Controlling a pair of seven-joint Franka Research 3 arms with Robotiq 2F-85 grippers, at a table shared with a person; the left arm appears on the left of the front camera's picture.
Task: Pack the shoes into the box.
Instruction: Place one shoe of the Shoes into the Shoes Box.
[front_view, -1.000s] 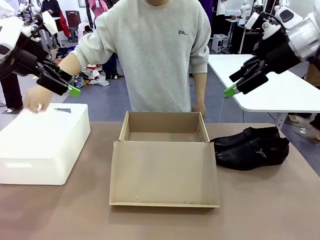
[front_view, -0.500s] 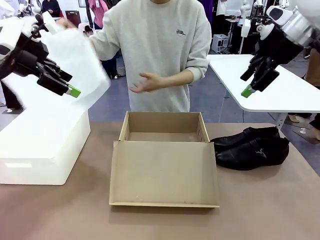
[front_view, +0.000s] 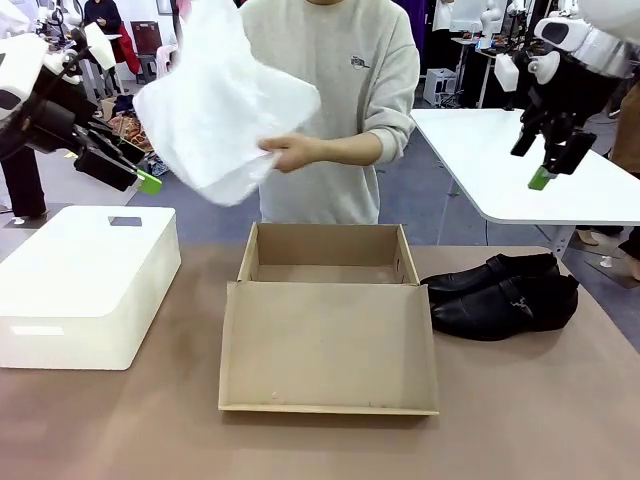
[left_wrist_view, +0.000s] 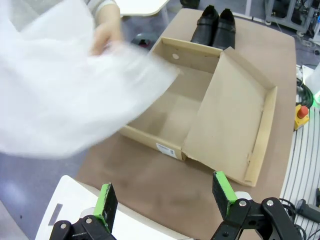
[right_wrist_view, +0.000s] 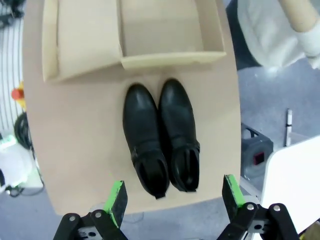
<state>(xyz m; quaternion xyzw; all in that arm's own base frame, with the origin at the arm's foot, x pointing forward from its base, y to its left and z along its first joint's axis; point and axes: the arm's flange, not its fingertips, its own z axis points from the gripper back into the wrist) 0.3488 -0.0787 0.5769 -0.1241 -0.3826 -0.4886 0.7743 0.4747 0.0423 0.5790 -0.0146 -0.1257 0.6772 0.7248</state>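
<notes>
Shoes (front_view: 505, 293) side by side, centre right, just beside open box (front_view: 328, 330); person's hand (front_view: 290, 152) holds white tissue paper (front_view: 225, 110), upper centre; left gripper (left_wrist_view: 164, 199) and right gripper (right_wrist_view: 175, 196): fingers spread, empty.

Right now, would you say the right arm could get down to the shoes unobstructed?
Probably yes. The open right gripper hangs above the shoes, which lie uncovered beside the box. The person's hand and white sheet are well off to the left.
</notes>
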